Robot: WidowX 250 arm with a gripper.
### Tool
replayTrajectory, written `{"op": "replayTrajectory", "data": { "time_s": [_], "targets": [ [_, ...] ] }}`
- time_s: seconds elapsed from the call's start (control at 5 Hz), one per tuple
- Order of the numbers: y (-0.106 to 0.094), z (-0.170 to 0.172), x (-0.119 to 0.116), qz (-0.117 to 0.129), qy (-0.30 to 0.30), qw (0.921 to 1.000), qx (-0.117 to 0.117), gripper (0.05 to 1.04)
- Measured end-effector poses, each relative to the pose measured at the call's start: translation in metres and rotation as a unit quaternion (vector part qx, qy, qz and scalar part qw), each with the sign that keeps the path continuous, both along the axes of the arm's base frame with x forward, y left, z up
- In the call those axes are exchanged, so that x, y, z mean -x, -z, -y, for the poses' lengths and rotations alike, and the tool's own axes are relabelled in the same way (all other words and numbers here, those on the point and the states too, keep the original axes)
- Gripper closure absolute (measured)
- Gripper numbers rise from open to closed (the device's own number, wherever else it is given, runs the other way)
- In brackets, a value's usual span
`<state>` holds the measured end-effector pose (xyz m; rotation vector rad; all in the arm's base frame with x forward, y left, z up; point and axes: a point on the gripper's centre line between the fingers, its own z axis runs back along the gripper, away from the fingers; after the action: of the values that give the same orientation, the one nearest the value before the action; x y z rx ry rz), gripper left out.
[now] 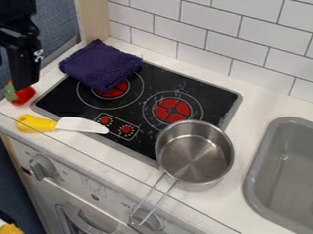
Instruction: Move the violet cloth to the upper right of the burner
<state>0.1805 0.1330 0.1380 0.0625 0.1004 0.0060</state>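
The violet cloth [100, 64] lies folded on the upper left corner of the stove, partly over the counter edge and the left burner ring. The black burner plate [136, 107] has two red-centred rings. At the upper left hangs the black gripper [23, 73], left of the cloth and apart from it, above the counter's left edge.
A metal pot [196, 152] stands on the stove's lower right corner, its handle toward the front. A yellow-handled knife [62, 124] lies along the front left. A red toy [19, 94] sits just below the gripper. The grey sink [290, 172] is at the right; a tiled wall [211, 30] runs behind.
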Motion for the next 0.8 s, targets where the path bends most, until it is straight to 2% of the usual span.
{"op": "replayTrajectory", "data": {
  "time_s": [0.2,0.4,0.6,0.8],
  "targets": [
    [0.005,0.001,-0.001,-0.007,-0.002,0.9999,0.008,0.082],
    [0.025,-0.013,-0.038,-0.028,-0.031,0.9982,0.043,0.082],
    [0.04,-0.017,-0.081,0.018,-0.029,0.9984,0.045,0.082],
    [0.059,0.006,-0.114,0.039,-0.038,0.9983,0.02,0.082]
  ]
}}
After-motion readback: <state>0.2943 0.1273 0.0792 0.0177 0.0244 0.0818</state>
